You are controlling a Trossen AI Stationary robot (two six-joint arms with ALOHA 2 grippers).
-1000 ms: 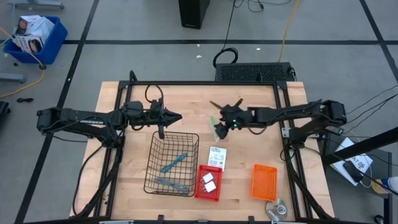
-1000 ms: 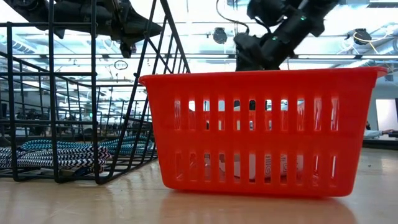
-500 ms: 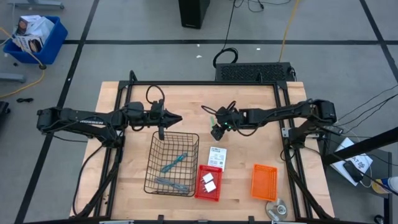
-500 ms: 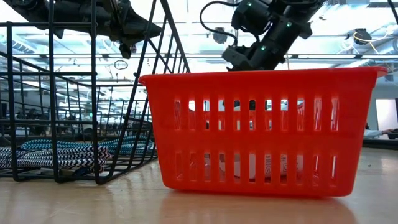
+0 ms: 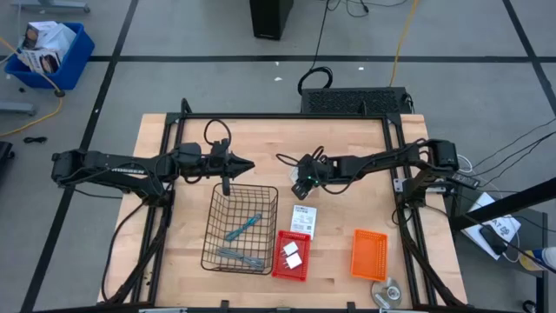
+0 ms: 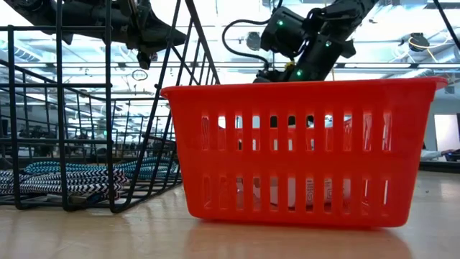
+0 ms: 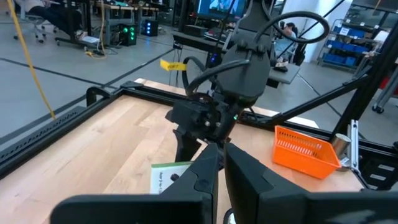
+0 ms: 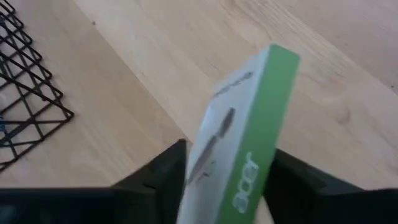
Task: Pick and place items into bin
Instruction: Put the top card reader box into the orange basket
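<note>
Mostly done, by the look of it. The right gripper (image 8: 227, 186) has its fingers clamped on a flat white card with a green edge (image 8: 242, 143) (held tilted above the bare wood), and in the high view that right gripper (image 5: 302, 184) sits near the middle of the surface, just at 12 o'clock of a second white card (image 5: 302, 217) lying flat on the wood. The left gripper (image 5: 249, 164) waits with its fingers together, just above the 12 o'clock rim of the black wire basket (image 5: 213, 228).

Sorted so far: two slim teal and grey tools (image 5: 242, 228) lie inside the wire basket, and two small white blocks (image 5: 292, 254) sit in the red bin (image 5: 279, 267) at 6 o'clock of the flat card.

Left, as I judge it: the held card still needs a bin, and the flat card is not yet picked. The orange bin (image 5: 368, 253) at 4 o'clock looks empty, so it may be the cards' place; cannot tell for sure. The round silver disc (image 5: 386, 290) stays near the 5 o'clock edge, not part of the job.
</note>
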